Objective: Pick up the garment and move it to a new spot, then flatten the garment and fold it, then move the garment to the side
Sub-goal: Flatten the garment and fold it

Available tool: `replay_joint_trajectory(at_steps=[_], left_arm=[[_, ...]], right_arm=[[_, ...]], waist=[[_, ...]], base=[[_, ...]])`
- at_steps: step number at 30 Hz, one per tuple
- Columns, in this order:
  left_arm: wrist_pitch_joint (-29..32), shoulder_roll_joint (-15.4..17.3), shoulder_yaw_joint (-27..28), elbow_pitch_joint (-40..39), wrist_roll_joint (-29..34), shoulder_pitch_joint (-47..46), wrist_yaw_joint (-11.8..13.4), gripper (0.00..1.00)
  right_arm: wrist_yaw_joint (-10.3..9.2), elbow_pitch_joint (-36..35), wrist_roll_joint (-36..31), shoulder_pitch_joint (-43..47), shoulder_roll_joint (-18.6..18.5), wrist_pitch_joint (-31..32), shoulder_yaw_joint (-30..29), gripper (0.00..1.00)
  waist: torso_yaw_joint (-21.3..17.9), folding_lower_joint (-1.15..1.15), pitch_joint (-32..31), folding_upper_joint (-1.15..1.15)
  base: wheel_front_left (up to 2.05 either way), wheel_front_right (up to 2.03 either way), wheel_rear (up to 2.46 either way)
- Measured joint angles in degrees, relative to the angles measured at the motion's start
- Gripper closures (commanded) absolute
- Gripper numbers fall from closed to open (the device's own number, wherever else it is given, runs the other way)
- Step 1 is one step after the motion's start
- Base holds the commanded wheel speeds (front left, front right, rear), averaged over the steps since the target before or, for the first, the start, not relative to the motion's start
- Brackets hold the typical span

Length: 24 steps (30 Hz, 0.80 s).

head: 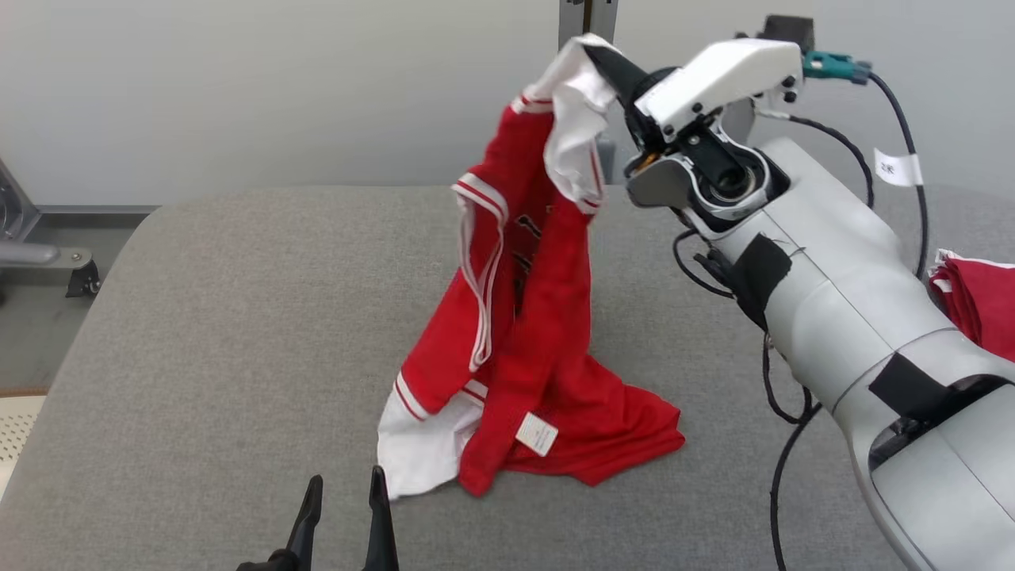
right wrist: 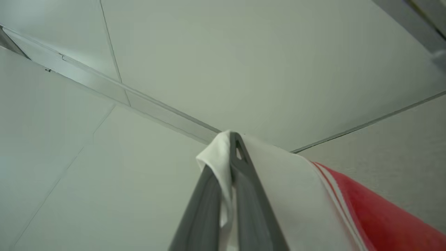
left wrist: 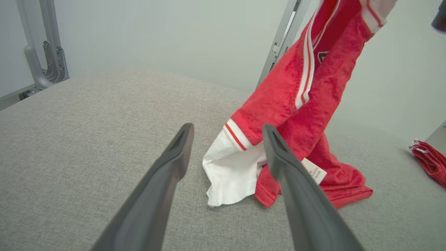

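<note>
The garment [head: 539,317] is a red jersey with white trim and white sleeve panels. It hangs in a long drape from my right gripper [head: 591,51], which is shut on a white edge of it high above the grey table. The cloth's lower end rests bunched on the table, with a white label showing. In the right wrist view the two fingers of the right gripper [right wrist: 230,146] pinch the white cloth of the garment [right wrist: 296,195]. My left gripper [head: 345,496] stands open near the table's front edge, just short of the white corner of the garment [left wrist: 303,104]; the left gripper [left wrist: 226,139] holds nothing.
The grey padded table [head: 222,333] spreads wide to the left. Another red cloth pile [head: 979,301] lies at the table's right edge, also seen as red cloth [left wrist: 428,160]. A metal post [head: 587,20] stands behind the table, and a metal frame [head: 32,238] at the far left.
</note>
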Motion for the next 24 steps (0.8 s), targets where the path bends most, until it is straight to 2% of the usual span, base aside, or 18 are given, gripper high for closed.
replay_joint_trajectory(at_steps=[3,5,8,11,14,20,24], left_arm=[[0.0,0.0,0.0,-0.1,0.1,-0.3,0.0,0.0],[0.0,0.0,0.2,-0.1,0.1,-0.7,0.0,0.0],[0.0,0.0,0.2,0.0,0.1,-0.9,0.0,0.0],[0.0,0.0,0.0,0.1,0.5,-1.4,-0.3,0.0],[0.0,0.0,-0.4,0.2,0.7,-2.5,-0.3,0.0],[0.0,0.0,-0.8,0.5,1.1,-4.0,-0.5,0.0],[0.0,0.0,-0.9,0.5,1.4,-5.1,-0.5,0.0]], right_arm=[[0.0,11.7,2.1,-1.6,0.0,-0.5,0.7,1.0],[-0.01,15.4,2.7,-2.0,-0.5,-1.2,0.4,1.0],[0.01,16.3,4.5,-0.7,-2.9,-1.5,-0.4,1.0],[0.0,16.6,6.9,6.8,-8.4,-2.9,-1.3,1.0],[-0.01,16.9,10.0,12.0,-11.9,-4.2,-2.1,1.0],[0.0,16.7,16.5,18.0,-13.8,-5.2,-2.1,1.0],[0.01,16.6,19.4,19.1,-14.2,-5.9,-0.2,1.0]], waist=[[-0.5,0.0,0.8,0.0],[-0.9,0.0,1.5,0.0],[-1.8,0.0,2.3,0.0],[-3.1,0.0,3.2,0.0],[-4.1,0.0,4.2,0.0],[-6.0,0.0,6.4,0.0],[-7.1,0.0,7.9,0.0]], base=[[0.0,0.0,0.0],[0.0,0.0,0.0],[0.0,0.0,0.0],[0.0,0.0,0.0],[0.0,0.0,0.0],[0.0,0.0,0.0],[0.0,0.0,0.0]])
